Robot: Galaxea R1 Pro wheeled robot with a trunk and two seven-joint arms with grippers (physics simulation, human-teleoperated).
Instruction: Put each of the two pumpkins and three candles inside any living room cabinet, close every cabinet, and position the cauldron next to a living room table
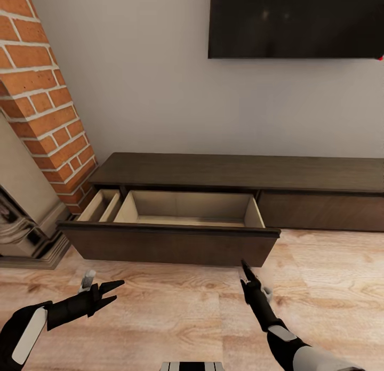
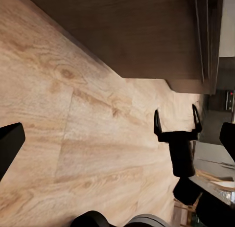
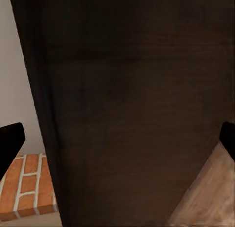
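Head view: the cabinet (image 1: 240, 174) is seen with its wide drawer (image 1: 176, 235) pulled out and empty below the TV (image 1: 296, 22). Both pincers, left (image 1: 109, 293) and right (image 1: 246, 272), are spread and empty before it; the drawer front could be struck.

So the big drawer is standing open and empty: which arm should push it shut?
Probably the right. Its hand points at the open drawer's front, just short of it, and its wrist view faces the dark wood squarely. The left hand aims sideways across the floor.
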